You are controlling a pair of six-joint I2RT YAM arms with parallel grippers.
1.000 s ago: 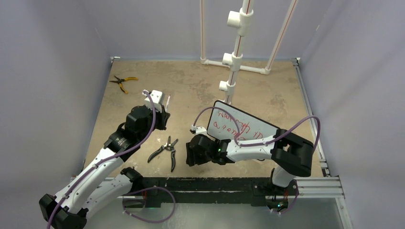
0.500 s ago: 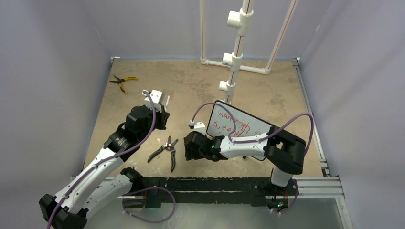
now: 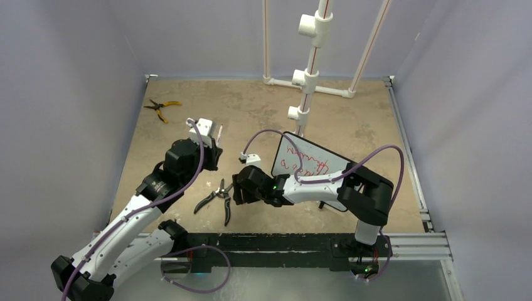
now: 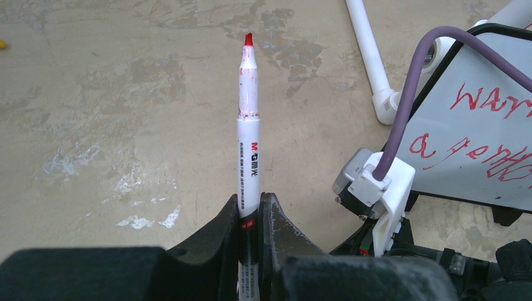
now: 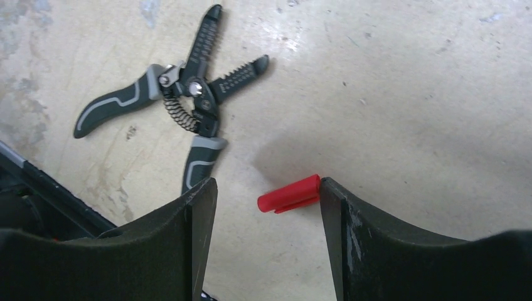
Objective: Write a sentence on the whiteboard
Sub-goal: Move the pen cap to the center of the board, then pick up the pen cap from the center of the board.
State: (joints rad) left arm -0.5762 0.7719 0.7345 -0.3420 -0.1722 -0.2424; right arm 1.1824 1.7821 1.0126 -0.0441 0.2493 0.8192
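The right jaws stood open over the red cap [image 5: 288, 194] at lower centre, its long axis running from jaw to jaw; the left jaws gripped the marker [image 4: 248, 144].

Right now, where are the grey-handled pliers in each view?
Top external: grey-handled pliers left of centre, just left of the right gripper.
Left wrist: not in view.
Right wrist: grey-handled pliers upper left, beyond the open jaws.
Shared landmark: right gripper.

Tan table [image 3: 351, 113], whiteboard [image 3: 301, 157], grey wire strippers [image 5: 194, 100], yellow pliers [image 3: 161, 106], red cap [image 5: 288, 194], pipe frame [image 3: 307, 88]
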